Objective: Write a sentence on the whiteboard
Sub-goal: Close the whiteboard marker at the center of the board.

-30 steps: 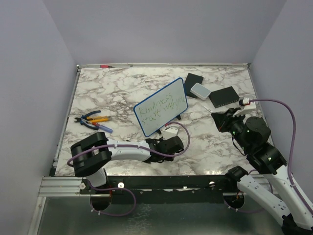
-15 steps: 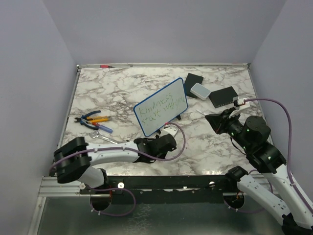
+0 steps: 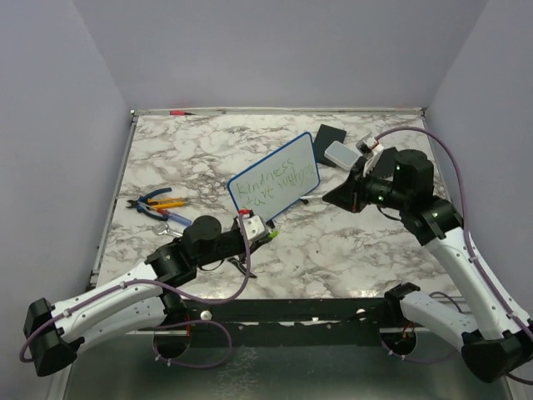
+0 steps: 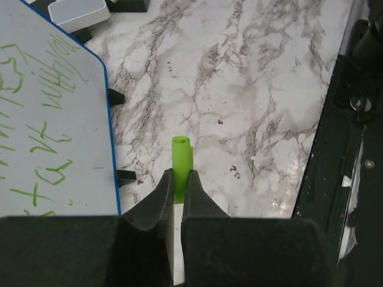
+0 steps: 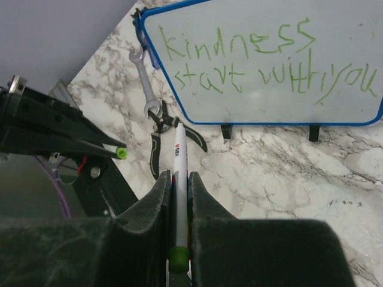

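Observation:
The blue-framed whiteboard [image 3: 275, 183] stands tilted on small black feet at the table's middle. The right wrist view shows the board [image 5: 263, 60] head on, with the green sentence [image 5: 263, 63] in two lines, "kindness start with you". My left gripper [image 3: 265, 233] hovers in front of the board, low and to its left. It is shut on a green pen cap [image 4: 181, 156], and the whiteboard [image 4: 54, 119] lies behind it. My right gripper [image 5: 178, 179] is shut on a white marker [image 5: 179, 161] that points toward the cap [image 5: 122, 153]. The right gripper [image 3: 333, 198] hangs just right of the board.
Blue and orange pliers [image 3: 158, 202] lie at the left. Black-handled pliers [image 5: 157, 140] and a wrench [image 5: 143, 75] lie below the board's left end. A black pad [image 3: 331, 135] and a white box [image 3: 341, 153] sit behind the board. A red pen [image 3: 179, 111] lies along the far edge.
My left gripper shut on the green cap and drew back to the left, its arm stretching out. My right arm swung left with the marker, toward the board.

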Controlling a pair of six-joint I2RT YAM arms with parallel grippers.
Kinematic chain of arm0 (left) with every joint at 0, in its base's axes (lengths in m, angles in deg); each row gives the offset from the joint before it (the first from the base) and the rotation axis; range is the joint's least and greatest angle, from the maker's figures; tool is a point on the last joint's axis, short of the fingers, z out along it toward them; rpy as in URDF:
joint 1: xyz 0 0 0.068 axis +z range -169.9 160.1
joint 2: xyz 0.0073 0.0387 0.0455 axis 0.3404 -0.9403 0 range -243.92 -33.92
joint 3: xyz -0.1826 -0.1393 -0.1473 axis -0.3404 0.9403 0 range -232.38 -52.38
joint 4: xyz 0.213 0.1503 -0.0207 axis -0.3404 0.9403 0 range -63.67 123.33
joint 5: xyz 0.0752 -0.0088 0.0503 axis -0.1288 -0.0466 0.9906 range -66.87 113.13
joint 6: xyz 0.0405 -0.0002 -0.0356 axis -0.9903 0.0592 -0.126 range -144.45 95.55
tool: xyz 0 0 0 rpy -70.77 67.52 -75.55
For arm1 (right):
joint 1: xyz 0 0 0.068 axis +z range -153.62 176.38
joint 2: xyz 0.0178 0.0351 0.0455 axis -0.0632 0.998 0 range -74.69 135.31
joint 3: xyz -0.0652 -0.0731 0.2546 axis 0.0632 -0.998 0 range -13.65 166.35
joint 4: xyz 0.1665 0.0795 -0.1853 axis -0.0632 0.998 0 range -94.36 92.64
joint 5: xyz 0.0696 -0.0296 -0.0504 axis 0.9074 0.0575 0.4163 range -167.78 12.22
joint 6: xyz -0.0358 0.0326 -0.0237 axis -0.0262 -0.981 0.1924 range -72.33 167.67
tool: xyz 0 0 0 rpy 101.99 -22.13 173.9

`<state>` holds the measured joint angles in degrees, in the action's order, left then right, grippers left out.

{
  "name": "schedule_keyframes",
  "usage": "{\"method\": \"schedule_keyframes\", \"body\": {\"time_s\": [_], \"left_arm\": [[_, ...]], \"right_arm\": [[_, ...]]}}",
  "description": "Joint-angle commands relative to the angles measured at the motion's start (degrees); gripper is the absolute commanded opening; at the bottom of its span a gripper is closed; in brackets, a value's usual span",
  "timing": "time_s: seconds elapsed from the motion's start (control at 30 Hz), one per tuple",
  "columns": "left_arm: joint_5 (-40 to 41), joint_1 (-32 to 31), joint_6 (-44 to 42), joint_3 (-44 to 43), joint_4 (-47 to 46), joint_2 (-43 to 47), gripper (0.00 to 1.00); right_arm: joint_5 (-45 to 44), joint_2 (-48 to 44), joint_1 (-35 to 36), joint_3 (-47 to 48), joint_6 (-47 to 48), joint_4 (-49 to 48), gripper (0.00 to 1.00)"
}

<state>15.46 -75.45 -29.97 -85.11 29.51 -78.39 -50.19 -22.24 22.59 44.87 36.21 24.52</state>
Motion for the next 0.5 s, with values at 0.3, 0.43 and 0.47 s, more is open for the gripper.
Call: {"method": "schedule_keyframes", "body": {"time_s": [0.3, 0.43, 0.47], "left_arm": [[-20.81, 0.31, -5.18, 3.23, -6.06, 5.57, 0.0], [-23.41, 0.36, -4.78, 1.78, -6.01, 2.41, 0.0], [-23.45, 0.31, -4.72, 1.72, -6.07, 2.22, 0.0]], "right_arm": [[41.04, 7.55, -11.55, -2.06, 1.51, -3.64, 0.01], [42.71, 7.64, -11.54, -2.16, 1.72, -2.99, 0.01], [42.78, 7.54, -11.46, -2.14, 2.05, -2.41, 0.01]]}}
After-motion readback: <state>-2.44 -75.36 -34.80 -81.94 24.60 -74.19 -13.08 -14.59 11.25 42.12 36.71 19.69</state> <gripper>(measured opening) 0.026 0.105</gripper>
